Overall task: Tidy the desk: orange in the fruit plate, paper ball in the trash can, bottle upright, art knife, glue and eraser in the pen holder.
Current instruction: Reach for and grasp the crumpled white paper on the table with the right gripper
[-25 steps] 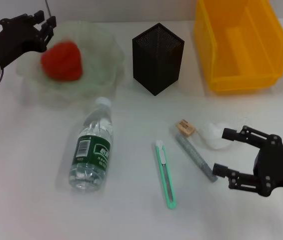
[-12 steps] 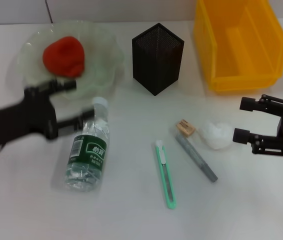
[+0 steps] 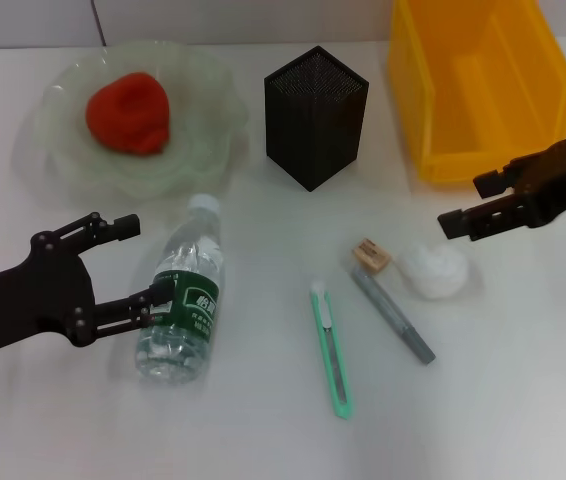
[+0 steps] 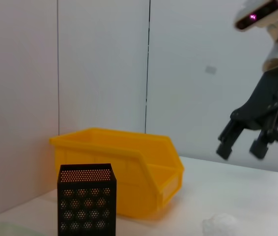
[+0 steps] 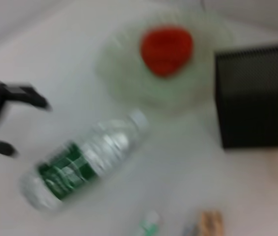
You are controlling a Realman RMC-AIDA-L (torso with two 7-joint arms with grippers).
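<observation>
The orange rests in the fruit plate at the back left of the desk. On its side, cap toward the plate, lies the bottle. My left gripper is open just left of it, one finger by the label. The art knife, glue, eraser and paper ball lie on the desk. My right gripper hangs open and empty just behind the paper ball, in front of the trash can. The pen holder stands at the back centre.
The left wrist view shows the trash can, the pen holder, the paper ball and the right gripper raised above the desk. The right wrist view shows the bottle, orange and pen holder.
My left gripper left the plate and came forward to the bottle's left side. My right gripper rose from the front right to just behind the paper ball.
</observation>
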